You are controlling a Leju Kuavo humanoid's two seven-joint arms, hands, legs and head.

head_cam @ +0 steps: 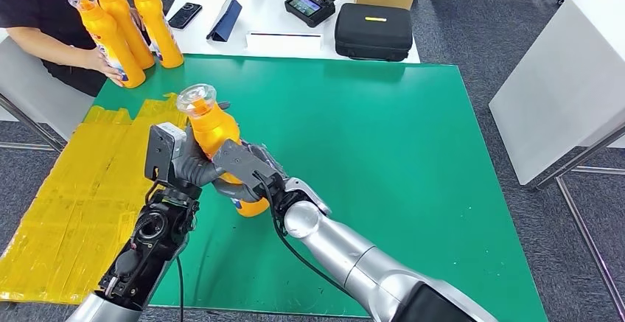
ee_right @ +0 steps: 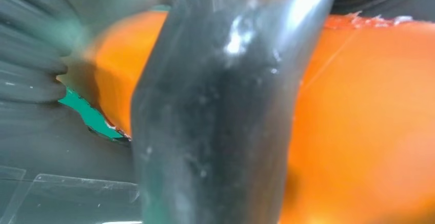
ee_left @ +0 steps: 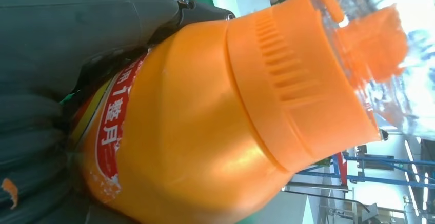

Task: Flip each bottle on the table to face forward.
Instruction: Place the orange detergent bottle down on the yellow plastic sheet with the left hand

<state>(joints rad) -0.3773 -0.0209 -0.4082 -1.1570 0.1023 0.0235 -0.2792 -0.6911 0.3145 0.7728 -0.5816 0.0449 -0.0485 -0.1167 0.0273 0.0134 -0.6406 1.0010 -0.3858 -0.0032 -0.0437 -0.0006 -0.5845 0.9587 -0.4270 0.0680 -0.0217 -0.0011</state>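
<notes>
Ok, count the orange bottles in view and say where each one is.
4. One orange bottle is held by both the left hand and right hand over the green mat. Three bottles stand clustered at the mat's far-left corner, a person's hand on them.

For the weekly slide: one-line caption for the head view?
Both robot hands, left and right, grip an orange plastic bottle above the green table mat.

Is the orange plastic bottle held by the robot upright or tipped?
Tipped: the orange plastic bottle leans, clear cap up-left, gripped between left robot hand and right robot hand.
</notes>
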